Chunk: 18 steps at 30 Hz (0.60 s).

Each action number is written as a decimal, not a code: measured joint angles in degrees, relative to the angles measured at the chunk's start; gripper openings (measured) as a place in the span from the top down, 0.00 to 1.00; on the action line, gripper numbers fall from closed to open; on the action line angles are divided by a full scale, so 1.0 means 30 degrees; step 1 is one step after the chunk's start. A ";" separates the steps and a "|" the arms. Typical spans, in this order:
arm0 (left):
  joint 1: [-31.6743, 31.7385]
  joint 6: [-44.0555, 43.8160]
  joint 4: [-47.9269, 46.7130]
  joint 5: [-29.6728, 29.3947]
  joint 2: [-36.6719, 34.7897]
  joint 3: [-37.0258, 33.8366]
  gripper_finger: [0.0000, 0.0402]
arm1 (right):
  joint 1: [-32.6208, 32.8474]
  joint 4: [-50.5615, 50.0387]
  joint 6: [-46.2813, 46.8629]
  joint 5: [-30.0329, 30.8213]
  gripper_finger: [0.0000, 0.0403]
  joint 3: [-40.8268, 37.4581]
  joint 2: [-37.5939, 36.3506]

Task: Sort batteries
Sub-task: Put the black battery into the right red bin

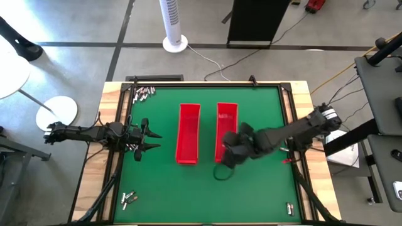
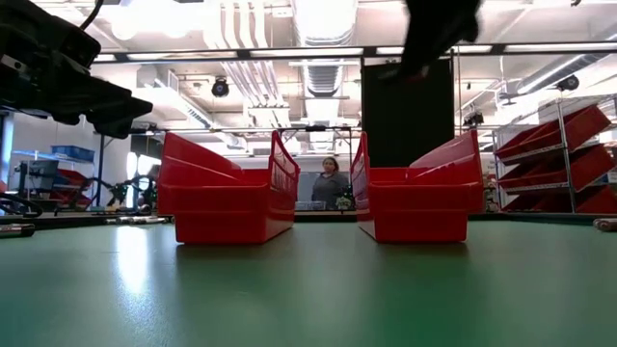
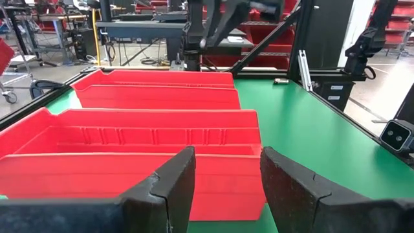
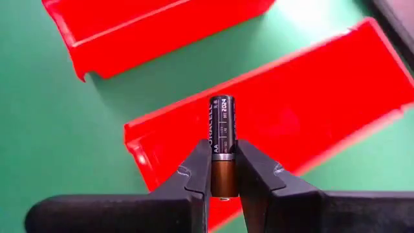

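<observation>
A battery [image 4: 222,145], small, rigid, light and likely slippery, is being pinched at its copper end by the right gripper [image 4: 223,169] above the right tray [image 4: 310,110]; the left gripper [image 3: 226,184] is being held apart, empty, at the left.

Two long red trays [image 1: 189,133] [image 1: 225,125] lie side by side, apart, at the centre of the green table mat [image 1: 169,188]. A white tower fan [image 1: 173,25] stands on the floor at upper centre, a black cabinet [image 1: 257,22] right of it. In the low view a person [image 2: 329,181] shows between the trays, red shelf bins [image 2: 564,159] at right

L gripper [image 1: 152,140] open, idle; R gripper [image 4: 223,169] clamped, wrist down.
</observation>
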 joint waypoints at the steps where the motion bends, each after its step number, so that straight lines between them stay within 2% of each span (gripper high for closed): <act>1: -0.0002 0.0000 0.0000 0.0004 0.0000 0.0000 0.61 | -0.0457 0.0589 -0.0899 -0.0593 0.90 -0.0007 0.0185; 6: -0.0004 0.0000 -0.0007 0.0001 -0.0015 0.0000 0.61 | -0.1968 0.0899 -0.3873 -0.4055 0.89 -0.0002 0.1202; 9: -0.0006 0.0000 -0.0024 0.0005 0.0007 0.0000 0.61 | -0.2351 0.0530 -0.5063 -0.5424 0.90 -0.0022 0.1801; 18: -0.0006 0.0000 0.0000 0.0005 0.0044 0.0000 0.61 | -0.2657 0.0538 -0.7315 -0.5925 0.89 -0.0022 0.3594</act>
